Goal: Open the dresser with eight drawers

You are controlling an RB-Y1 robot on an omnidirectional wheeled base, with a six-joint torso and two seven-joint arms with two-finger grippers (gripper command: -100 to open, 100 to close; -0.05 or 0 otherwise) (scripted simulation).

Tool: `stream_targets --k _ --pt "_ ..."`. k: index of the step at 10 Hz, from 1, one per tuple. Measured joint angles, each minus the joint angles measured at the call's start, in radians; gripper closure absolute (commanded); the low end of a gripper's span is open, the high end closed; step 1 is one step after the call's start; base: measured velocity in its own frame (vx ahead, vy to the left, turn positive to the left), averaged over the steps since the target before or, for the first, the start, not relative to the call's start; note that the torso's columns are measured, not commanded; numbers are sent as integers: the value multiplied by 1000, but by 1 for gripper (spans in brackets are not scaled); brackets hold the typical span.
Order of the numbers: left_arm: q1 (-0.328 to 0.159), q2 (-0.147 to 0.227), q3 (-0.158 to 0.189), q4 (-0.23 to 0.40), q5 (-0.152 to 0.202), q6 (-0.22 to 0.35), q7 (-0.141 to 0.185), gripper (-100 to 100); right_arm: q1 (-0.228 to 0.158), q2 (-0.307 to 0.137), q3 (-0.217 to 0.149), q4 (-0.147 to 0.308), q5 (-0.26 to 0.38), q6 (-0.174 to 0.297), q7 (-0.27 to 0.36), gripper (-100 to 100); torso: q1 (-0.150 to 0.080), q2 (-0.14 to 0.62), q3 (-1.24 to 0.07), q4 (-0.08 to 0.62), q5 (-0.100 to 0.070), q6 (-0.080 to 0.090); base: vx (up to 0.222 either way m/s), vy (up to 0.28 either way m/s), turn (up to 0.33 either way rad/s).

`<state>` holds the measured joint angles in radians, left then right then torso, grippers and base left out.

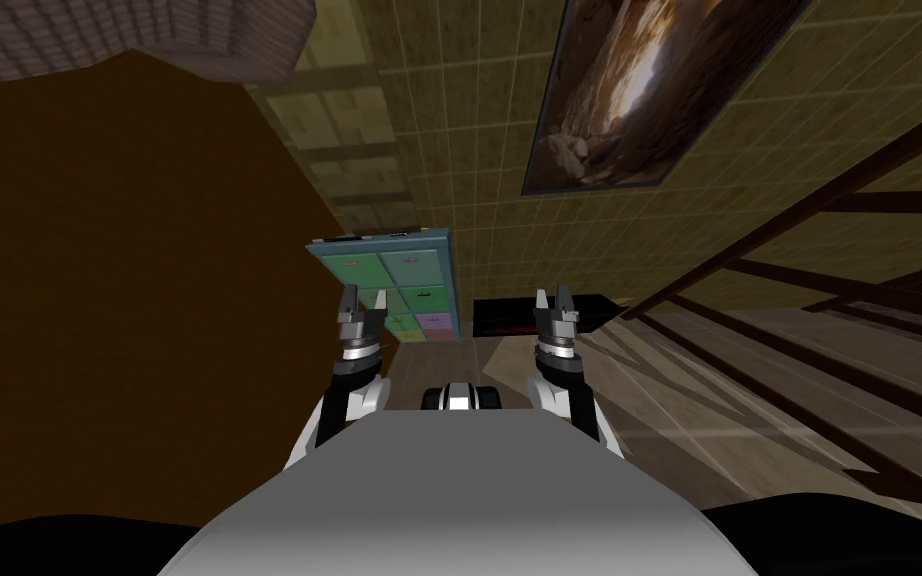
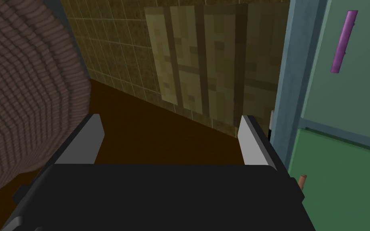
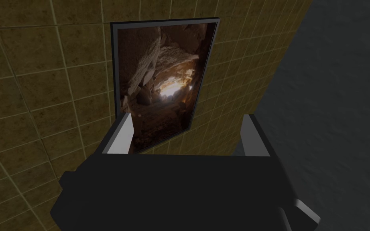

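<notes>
The dresser (image 1: 394,275) has a teal frame and drawer fronts in teal, green and pink, and stands against the tiled wall straight ahead. My left gripper (image 1: 364,300) is raised in front of its lower left part, open and holding nothing. In the left wrist view this gripper (image 2: 171,138) points past the dresser's teal side edge (image 2: 284,80). Beside one finger (image 2: 254,140) are a teal drawer with a purple handle (image 2: 344,42) and a green drawer (image 2: 340,180) with a small brown knob (image 2: 303,180). My right gripper (image 1: 555,298) is held up to the right of the dresser, open (image 3: 188,136) and empty.
A brown woven bulk (image 2: 19,100) sits close to the left gripper's other side. A pale wooden panel (image 2: 216,64) hangs on the wall left of the dresser. A low dark object (image 1: 539,312) lies right of the dresser. Dark slatted rails (image 1: 799,330) cross the right side.
</notes>
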<state>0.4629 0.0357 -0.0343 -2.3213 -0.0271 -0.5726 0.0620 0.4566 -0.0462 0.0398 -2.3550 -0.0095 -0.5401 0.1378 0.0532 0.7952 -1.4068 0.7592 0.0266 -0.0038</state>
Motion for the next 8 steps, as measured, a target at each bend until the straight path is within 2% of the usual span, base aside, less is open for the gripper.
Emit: stream_targets --k 3,5,8 --pt "-13 66 0 50 -2 -10 -4 -100 0 0 0 0 0 0 0 0 -4 -2 -3 4 1 0 32 4 -24" --pt "-27 89 4 93 0 -20 -3 -100 0 0 0 0 0 0 0 0 -12 -3 -7 4 -6 -4 52 10 0" --pt "-40 112 7 149 -2 -23 -6 -100 0 0 0 0 0 0 0 0 -17 -7 -12 2 -6 -1 41 7 -7"
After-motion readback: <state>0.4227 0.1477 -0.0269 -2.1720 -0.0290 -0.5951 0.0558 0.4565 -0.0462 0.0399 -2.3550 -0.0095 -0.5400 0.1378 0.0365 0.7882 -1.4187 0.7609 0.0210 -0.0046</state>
